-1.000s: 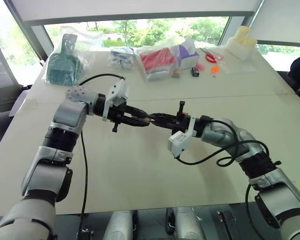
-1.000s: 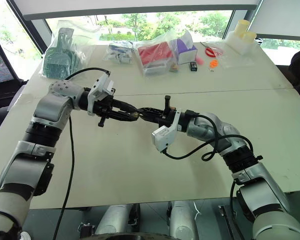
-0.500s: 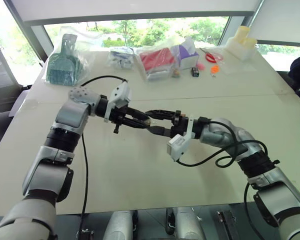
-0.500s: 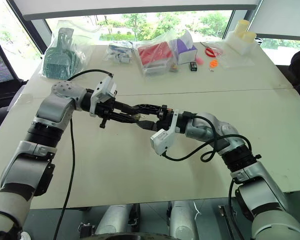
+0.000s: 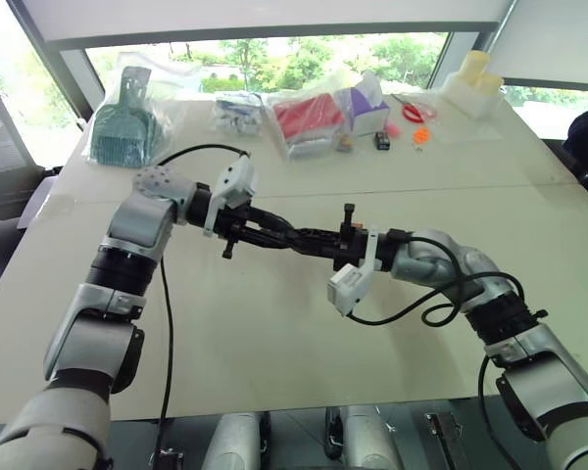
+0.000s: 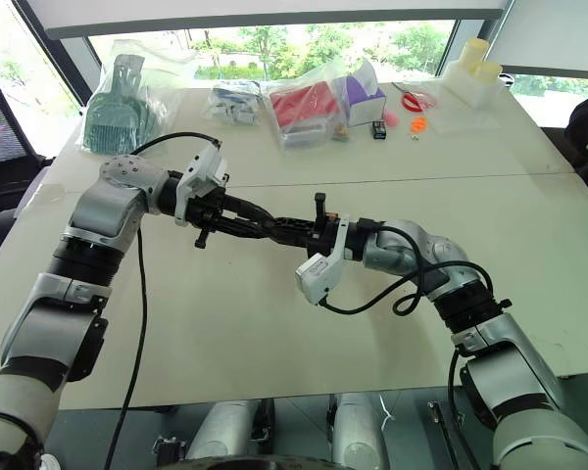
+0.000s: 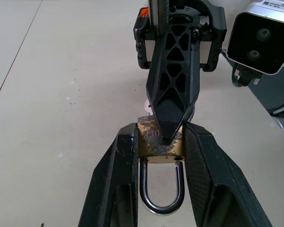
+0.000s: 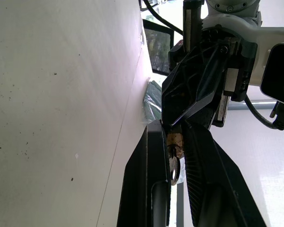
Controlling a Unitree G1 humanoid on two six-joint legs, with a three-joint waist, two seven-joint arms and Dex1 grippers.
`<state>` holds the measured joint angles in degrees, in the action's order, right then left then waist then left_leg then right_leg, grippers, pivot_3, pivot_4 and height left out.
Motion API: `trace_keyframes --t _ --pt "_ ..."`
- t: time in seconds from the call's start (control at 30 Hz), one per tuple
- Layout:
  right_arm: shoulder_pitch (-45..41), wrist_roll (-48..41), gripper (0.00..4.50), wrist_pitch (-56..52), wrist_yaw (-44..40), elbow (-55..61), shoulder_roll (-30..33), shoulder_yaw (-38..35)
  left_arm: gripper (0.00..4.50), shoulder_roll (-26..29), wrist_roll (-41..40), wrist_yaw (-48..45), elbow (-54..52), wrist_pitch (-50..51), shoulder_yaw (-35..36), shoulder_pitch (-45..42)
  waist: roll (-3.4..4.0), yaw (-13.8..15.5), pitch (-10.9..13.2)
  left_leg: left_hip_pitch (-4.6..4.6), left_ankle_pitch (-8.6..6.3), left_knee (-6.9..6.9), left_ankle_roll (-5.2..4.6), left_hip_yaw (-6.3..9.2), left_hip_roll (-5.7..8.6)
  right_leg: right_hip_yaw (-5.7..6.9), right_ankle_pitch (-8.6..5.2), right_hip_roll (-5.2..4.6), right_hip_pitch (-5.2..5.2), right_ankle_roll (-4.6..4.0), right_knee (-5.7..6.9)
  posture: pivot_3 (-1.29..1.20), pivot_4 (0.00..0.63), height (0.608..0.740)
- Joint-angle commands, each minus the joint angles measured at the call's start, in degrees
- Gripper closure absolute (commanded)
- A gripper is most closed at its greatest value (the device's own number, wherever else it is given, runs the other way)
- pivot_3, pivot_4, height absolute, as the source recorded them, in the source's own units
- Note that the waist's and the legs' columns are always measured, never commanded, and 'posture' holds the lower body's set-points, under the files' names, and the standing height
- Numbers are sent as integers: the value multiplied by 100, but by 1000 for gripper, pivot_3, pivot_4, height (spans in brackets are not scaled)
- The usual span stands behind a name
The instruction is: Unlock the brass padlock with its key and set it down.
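Above the tabletop (image 5: 274, 323), left gripper (image 7: 160, 156) fingers clamp the brass padlock (image 7: 154, 141), right gripper (image 8: 171, 163) fingers pinch the key (image 8: 174, 166) at it; twisting off-axis might jam it or slip the padlock free.

Pretty much the only readable thing is some stamped lettering on the brass padlock (image 7: 157, 143), and it shows upside down in the left wrist view. Looks like "OCK" or so, with the rest hidden behind a black finger. Packaging at the table's far edge is illegible.
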<state>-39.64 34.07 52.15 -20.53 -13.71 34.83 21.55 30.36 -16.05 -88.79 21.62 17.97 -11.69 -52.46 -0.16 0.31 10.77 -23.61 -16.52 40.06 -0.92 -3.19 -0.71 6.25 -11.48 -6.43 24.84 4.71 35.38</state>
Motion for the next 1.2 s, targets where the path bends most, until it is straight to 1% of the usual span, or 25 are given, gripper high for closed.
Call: trace_keyframes --t 0.03,0.47,0.5,0.57,0.67,0.73,0.93,1.07,1.17,1.2 --pt "-161 -110 4480 43 10 71 -32 -74 3758 -24 -123 -34 -215 0 70 -65 0 -1 0 0 0 0 0 0 0 0 0 0 0 0 0 0 150 740" --pt "-157 -311 4480 -145 -180 -25 -70 -74 3758 -12 -165 -53 -359 76 64 -5 0 -1 0 0 0 0 0 0 0 0 0 0 0 0 0 0 150 740" --pt "-156 -326 4500 -155 -199 -35 -72 -72 2732 -10 -169 -49 -373 77 67 2 0 0 0 0 0 0 0 0 0 0 0 0 0 0 0 0 150 740" --pt "-151 -389 4500 -194 -256 -51 -90 -69 2072 -8 -174 -35 -398 87 72 11 0 3 0 0 0 0 0 0 0 0 0 0 0 0 0 0 150 740" --pt "-152 -399 4500 -206 -292 -49 -113 -76 712 5 -210 -19 -447 160 87 27 0 1 0 0 0 0 0 0 0 0 0 0 0 0 0 0 150 740" --pt "-153 -398 4500 -198 -308 -54 -118 -83 45 18 -221 -14 -459 184 99 29 0 -3 0 0 0 0 0 0 0 0 0 0 0 0 0 0 150 740" --pt "-130 -411 4500 -190 -344 -44 -110 -99 45 81 -121 140 -390 14 166 55 0 -3 0 0 0 0 0 0 0 0 0 0 0 0 0 0 150 740" --pt "-95 -418 4500 -200 -346 -12 -79 -121 45 227 -111 248 -200 -74 285 96 0 -7 0 0 0 0 0 1 0 0 0 0 0 0 0 0 150 740" --pt "-65 -424 4500 -220 -348 16 -65 -129 863 316 -144 313 -249 -52 347 176 0 -9 0 0 0 0 0 1 0 0 0 0 0 0 0 0 150 740" --pt "-60 -425 4500 -222 -347 20 -61 -130 1339 334 -152 321 -267 -48 357 194 0 -7 0 0 0 0 0 0 0 0 0 0 0 0 0 0 150 740"
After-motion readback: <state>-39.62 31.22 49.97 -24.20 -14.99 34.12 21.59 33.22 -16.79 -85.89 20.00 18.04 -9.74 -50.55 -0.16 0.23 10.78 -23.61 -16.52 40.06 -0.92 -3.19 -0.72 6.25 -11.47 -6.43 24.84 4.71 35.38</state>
